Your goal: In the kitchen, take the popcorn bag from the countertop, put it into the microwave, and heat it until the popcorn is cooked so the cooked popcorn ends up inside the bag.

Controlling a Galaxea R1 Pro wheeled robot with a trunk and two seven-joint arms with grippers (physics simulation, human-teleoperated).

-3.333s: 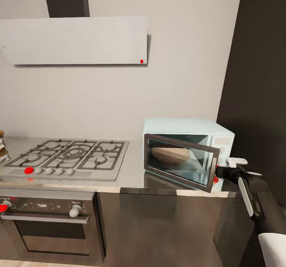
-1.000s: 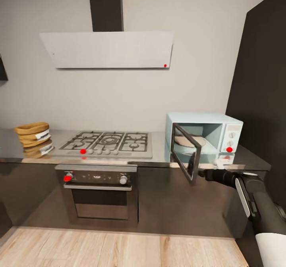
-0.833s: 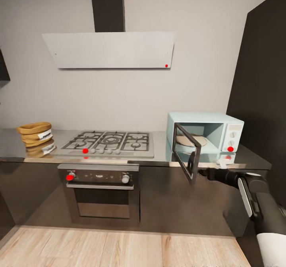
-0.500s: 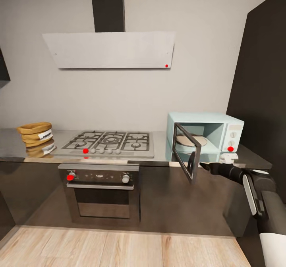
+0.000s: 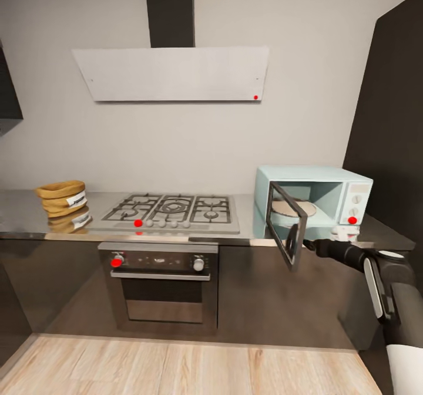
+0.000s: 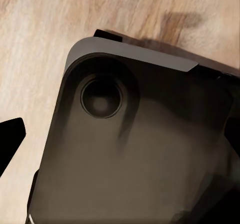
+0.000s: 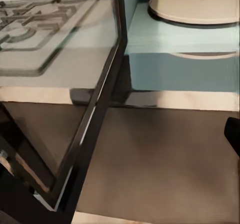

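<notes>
One right gripper (image 5: 314,245) just beside the microwave (image 5: 314,200) door's free edge, finger state unclear. Popcorn bag (image 5: 62,198) far left of it on countertop (image 5: 23,216).

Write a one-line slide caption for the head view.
Microwave door swung open, right gripper beside it, popcorn bag waiting on the countertop beyond the hob.

Dark robot base (image 6: 140,149), perhaps, over light wood floor (image 6: 45,39).
</notes>
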